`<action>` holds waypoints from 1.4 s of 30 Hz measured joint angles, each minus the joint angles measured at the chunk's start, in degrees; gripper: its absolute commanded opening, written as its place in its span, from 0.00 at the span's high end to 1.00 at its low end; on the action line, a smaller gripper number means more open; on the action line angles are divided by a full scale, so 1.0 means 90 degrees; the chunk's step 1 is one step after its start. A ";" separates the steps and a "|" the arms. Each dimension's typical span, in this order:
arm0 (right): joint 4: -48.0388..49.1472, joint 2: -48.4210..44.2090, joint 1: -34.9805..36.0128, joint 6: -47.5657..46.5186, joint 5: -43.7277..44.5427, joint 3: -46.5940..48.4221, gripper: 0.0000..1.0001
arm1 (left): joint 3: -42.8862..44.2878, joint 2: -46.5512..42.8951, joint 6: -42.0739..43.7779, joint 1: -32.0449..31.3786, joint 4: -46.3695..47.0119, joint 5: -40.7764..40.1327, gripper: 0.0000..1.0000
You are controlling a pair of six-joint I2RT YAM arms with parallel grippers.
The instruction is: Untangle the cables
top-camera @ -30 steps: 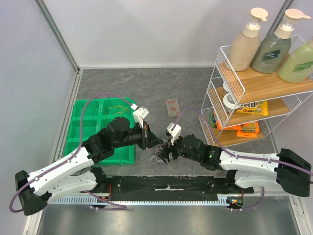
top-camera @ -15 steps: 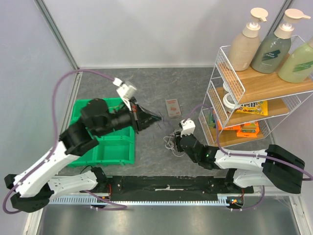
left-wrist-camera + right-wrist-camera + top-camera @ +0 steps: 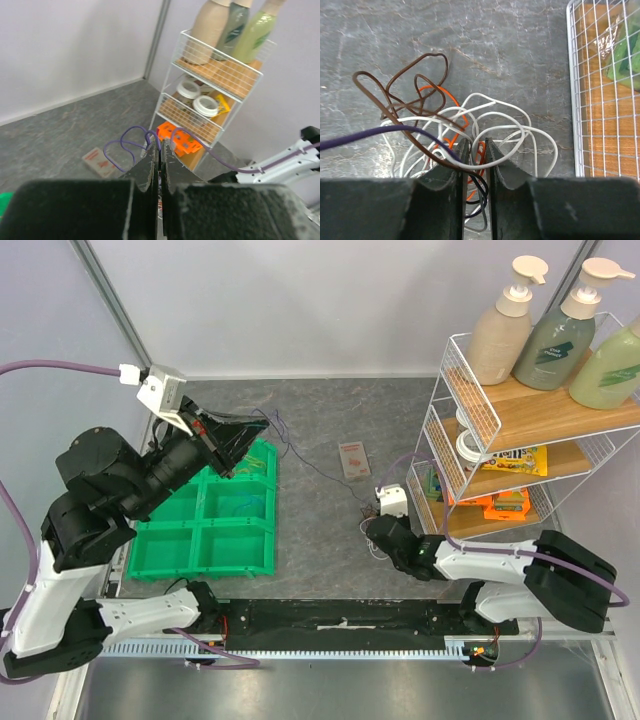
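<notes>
- High over the green bin (image 3: 240, 540), the left gripper (image 3: 159, 148) has its fingers pressed together on the purple cable (image 3: 370, 134), which loops just past the tips.
- From that pinch the purple cable slants down across the table to the tangle (image 3: 465, 122), which lies on the grey surface just beside the wire rack (image 3: 470, 400).
- Down on the tangle sits the right gripper (image 3: 475, 150), fingers nearly closed with strands passing between them. It reads as clamped on the bundle to anchor it.
- Progress, as a judgement, is early to midway. One cable is drawn out along most of its length, but its far end runs into the knot at the right gripper, so it is not yet free.
- Left to do: the white cable (image 3: 482, 95), brown cable (image 3: 432, 54) and orange cable (image 3: 437, 87) cross and overlap in one heap, and none lies apart from the others.
- The green bin already holds a yellow cable.
</notes>
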 measured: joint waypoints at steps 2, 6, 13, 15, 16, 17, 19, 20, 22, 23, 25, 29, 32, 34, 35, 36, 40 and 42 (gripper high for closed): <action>-0.0056 0.0158 -0.0027 0.0019 -0.0002 0.0027 0.68 | 0.0172 0.0078 0.0109 0.0002 -0.0185 -0.0248 0.98; -0.0126 0.0362 -0.0070 0.0002 -0.0005 0.0112 0.64 | 0.0656 0.0250 0.0352 0.0002 -0.0512 -0.0755 0.98; -0.0136 0.0517 -0.0146 -0.0044 -0.0095 0.0204 0.43 | 0.1848 0.0437 0.0845 0.0000 -0.0920 -0.1435 0.98; -0.0131 0.0517 -0.0180 -0.0087 -0.0187 0.0204 0.39 | 0.2242 0.0469 0.0971 0.0000 -0.0979 -0.1530 0.98; -0.0126 0.0517 -0.0182 -0.0102 -0.0226 0.0204 0.37 | 0.2395 0.0488 0.1020 0.0000 -0.0979 -0.1540 0.98; -0.0114 0.0517 -0.0194 -0.0119 -0.0270 0.0204 0.36 | 0.2594 0.0515 0.1078 0.0000 -0.0971 -0.1549 0.98; -0.0090 0.0517 -0.0216 -0.0165 -0.0345 0.0204 0.33 | 0.2778 0.0529 0.1180 0.0000 -0.0952 -0.1566 0.98; -0.0085 0.0517 -0.0221 -0.0175 -0.0367 0.0204 0.31 | 0.2873 0.0551 0.1234 0.0000 -0.0976 -0.1586 0.98; -0.0083 0.0517 -0.0240 -0.0206 -0.0430 0.0204 0.29 | 0.3109 0.0653 0.1392 0.0000 -0.1071 -0.1685 0.98; -0.0073 0.0517 -0.0250 -0.0228 -0.0466 0.0204 0.29 | 0.3279 0.0743 0.1467 0.0000 -0.1120 -0.1734 0.98; -0.0034 0.0520 -0.0257 -0.0262 -0.0568 0.0204 0.27 | 0.3478 0.0862 0.1547 0.0000 -0.1139 -0.1829 0.98; 0.0087 0.0578 -0.0257 -0.0338 -0.0695 0.0204 0.27 | 0.3281 0.0767 0.1564 0.0000 -0.1268 -0.1882 0.98; 0.0104 0.0627 -0.0257 -0.0408 -0.0755 0.0262 0.27 | 0.2905 0.0559 0.1554 0.0000 -0.1515 -0.2028 0.99; 0.0104 0.0639 -0.0257 -0.0452 -0.0787 0.0277 0.27 | 0.2652 0.0410 0.1530 0.0000 -0.1698 -0.2127 0.98; 0.0104 0.0639 -0.0257 -0.0459 -0.0797 0.0277 0.26 | 0.2550 0.0350 0.1513 0.0000 -0.1780 -0.2169 0.98; 0.0104 0.0639 -0.0257 -0.0471 -0.0811 0.0279 0.26 | 0.2399 0.0262 0.1481 0.0000 -0.1843 -0.2195 0.98; 0.0102 0.0639 -0.0257 -0.0520 -0.0877 0.0308 0.26 | 0.1739 -0.0182 0.1297 0.0000 -0.2110 -0.2368 0.98; 0.0104 0.0639 -0.0257 -0.0520 -0.0903 0.0311 0.26 | 0.1197 -0.0525 0.1161 0.0000 -0.2154 -0.2484 0.98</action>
